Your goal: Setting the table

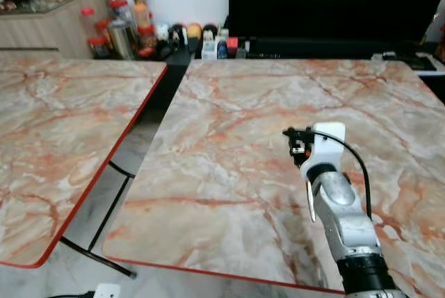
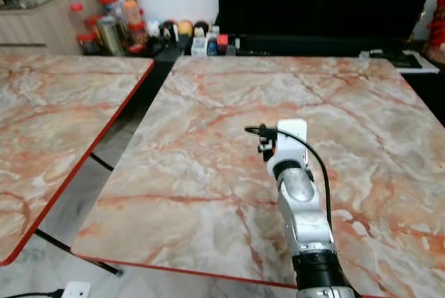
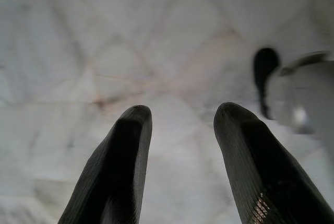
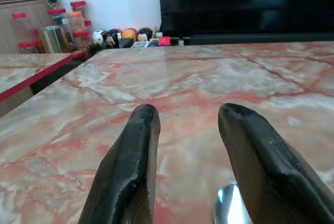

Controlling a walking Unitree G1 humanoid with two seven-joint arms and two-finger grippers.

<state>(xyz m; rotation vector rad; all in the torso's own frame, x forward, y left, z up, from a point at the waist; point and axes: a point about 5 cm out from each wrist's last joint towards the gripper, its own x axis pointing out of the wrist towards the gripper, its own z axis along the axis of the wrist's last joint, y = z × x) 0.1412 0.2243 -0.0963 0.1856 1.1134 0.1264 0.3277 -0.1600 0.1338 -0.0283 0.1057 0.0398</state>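
R gripper point(image 4: 182, 130) apart over table point(image 1: 229, 194), spoon point(image 4: 229, 211) loose under fingers — lies on table. L gripper point(image 3: 180, 125) apart, moving.

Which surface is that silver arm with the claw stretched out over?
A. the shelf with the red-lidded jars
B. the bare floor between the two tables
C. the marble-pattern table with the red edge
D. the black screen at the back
C: the right arm reaches forward above the marble-pattern table, and the right wrist view shows its claw open just over that pink-veined top.
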